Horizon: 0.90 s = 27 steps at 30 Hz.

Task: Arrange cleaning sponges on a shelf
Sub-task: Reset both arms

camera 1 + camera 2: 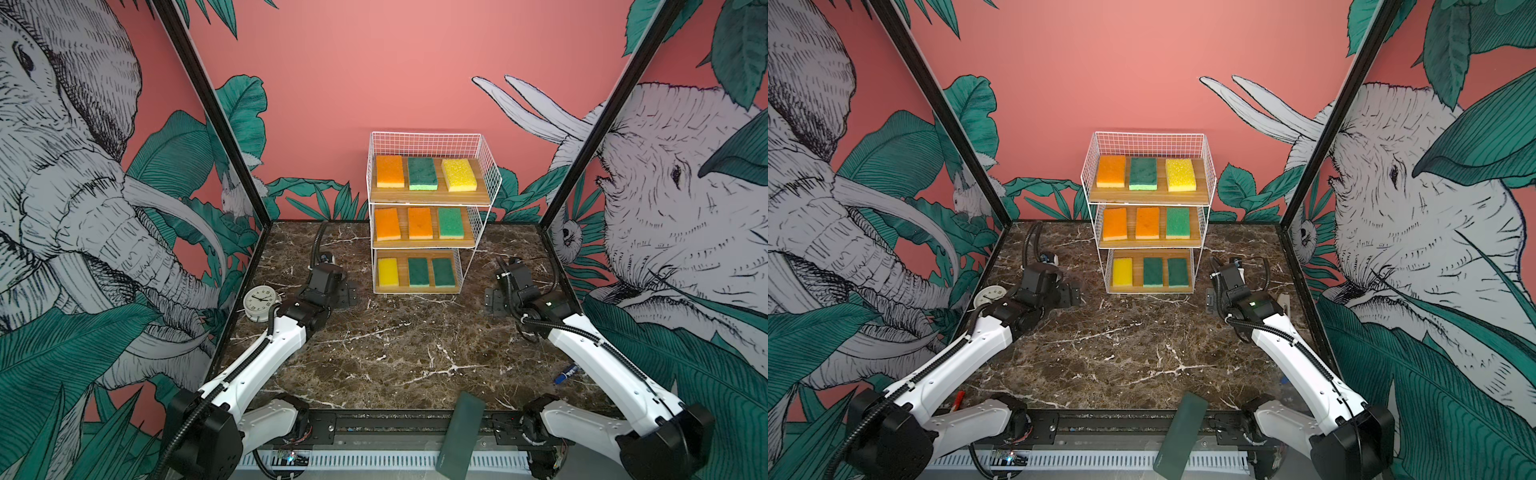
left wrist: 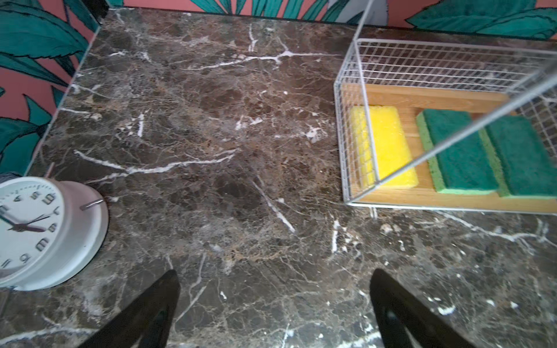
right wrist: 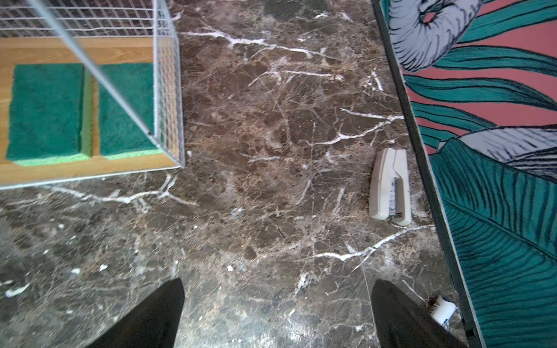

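left gripper [image 2: 274, 272]: fingers [image 2: 156, 307] spread, empty | right gripper [image 3: 278, 281]: fingers spread, empty

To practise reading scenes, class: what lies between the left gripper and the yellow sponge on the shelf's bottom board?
In the left wrist view, only bare table and the shelf wire wall separate the left gripper from the yellow sponge.

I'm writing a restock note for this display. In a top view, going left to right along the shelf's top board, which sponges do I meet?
orange sponge → green sponge → yellow sponge
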{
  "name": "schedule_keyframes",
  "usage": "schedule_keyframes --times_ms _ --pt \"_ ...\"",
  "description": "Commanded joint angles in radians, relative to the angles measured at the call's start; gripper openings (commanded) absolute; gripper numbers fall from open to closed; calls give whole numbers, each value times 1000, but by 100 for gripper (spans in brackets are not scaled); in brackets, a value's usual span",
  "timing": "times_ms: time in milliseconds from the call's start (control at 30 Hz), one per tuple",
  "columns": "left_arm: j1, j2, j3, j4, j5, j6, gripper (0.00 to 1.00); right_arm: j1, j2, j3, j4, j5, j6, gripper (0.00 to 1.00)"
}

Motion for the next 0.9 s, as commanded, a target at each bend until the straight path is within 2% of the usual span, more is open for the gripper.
schedule_keyframes --times_ms 0,100,167,400,533,733,867 --pt "86 38 15 7 42 21 100 -77 10 -20 70 -10 -62 100" --pt "168 107 30 31 96 32 100 -164 22 -55 131 -36 -76 100" --pt "189 157 41 57 98 76 100 -227 31 -81 175 -71 -86 100" --pt "194 252 3 238 -10 254 100 -394 74 -178 337 -146 -107 100" --pt "228 257 -86 429 -42 331 99 -417 110 -232 482 -110 -132 100" --pt "243 299 -134 585 -54 461 99 -429 214 -356 805 -83 -186 100" --pt "258 364 -181 735 -63 473 99 -434 267 -392 927 -61 -227 100"
